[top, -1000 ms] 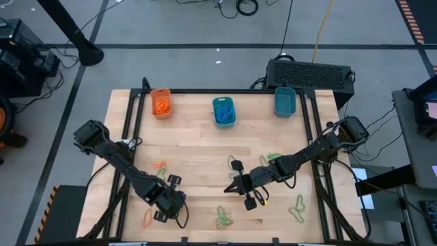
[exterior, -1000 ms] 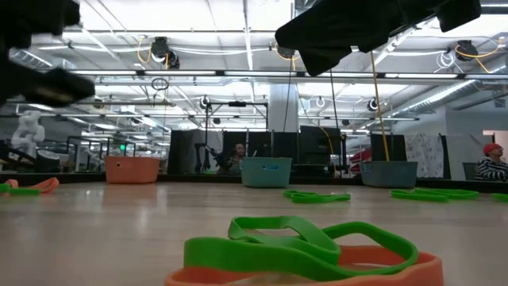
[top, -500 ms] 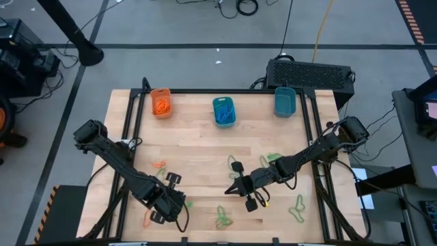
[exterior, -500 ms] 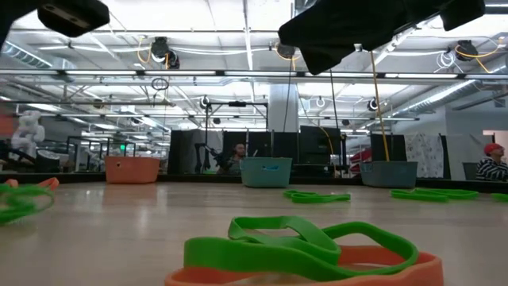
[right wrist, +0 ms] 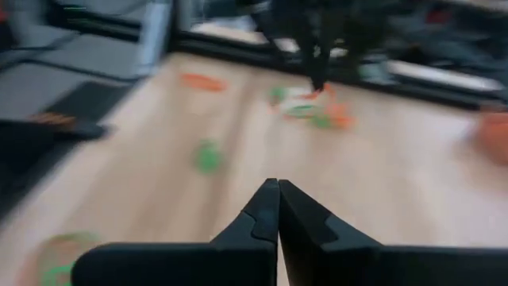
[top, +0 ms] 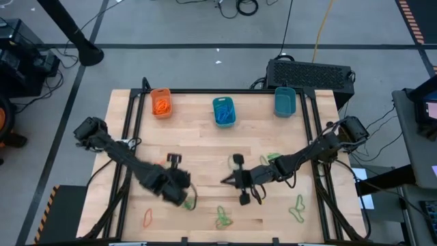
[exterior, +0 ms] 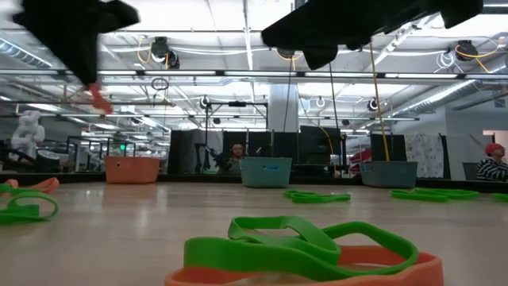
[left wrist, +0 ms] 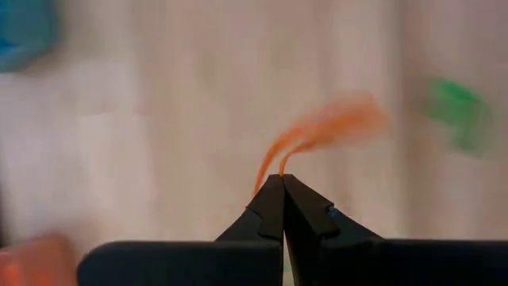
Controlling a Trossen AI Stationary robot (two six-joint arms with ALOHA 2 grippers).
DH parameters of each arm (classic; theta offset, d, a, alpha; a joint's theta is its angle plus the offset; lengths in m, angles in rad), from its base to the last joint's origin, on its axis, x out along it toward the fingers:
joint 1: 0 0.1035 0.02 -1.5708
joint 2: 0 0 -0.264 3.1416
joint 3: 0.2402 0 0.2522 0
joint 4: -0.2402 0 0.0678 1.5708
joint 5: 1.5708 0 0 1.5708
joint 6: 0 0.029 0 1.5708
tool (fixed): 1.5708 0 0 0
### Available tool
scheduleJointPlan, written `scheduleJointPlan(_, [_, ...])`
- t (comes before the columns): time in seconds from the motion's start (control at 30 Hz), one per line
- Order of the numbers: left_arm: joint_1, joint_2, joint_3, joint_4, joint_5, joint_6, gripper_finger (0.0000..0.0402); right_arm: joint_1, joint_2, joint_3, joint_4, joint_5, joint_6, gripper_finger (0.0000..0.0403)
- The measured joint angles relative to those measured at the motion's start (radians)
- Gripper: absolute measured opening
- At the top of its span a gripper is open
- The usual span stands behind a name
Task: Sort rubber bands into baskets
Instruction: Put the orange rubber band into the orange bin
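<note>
So the orange rubber band (left wrist: 325, 131) is now off the table, pinched in the left gripper (left wrist: 282, 181), whose fingers are clamped tight on it with the loop trailing out past the tips. A second ago that gripper was down at the near-left part of the table; now it has lifted and swung toward the middle, away from the orange loop (top: 147, 219) left lying near the front edge. That looks like pick done, carry started, with the orange basket (top: 161, 102) at the far left as the likely drop. The two teal baskets (top: 223, 111) sit to its right. The right gripper (top: 229, 180) hangs mid-table, pinched shut on nothing, barely shifted. Plenty of green bands (top: 222, 217) still scattered.
</note>
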Motion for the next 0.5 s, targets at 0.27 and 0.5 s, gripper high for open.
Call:
scheduleJointPlan(0.27, [0.238, -0.095, -0.018, 0.02, -0.069, 0.216, 0.0002, -0.066, 0.0, 0.0, 0.008, 0.141, -0.097, 0.0])
scheduleJointPlan(0.5, [0.523, -0.316, -0.147, 0.087, -0.056, 0.321, 0.0002, -0.221, 0.0, 0.0, -0.002, -0.146, -0.073, 0.0])
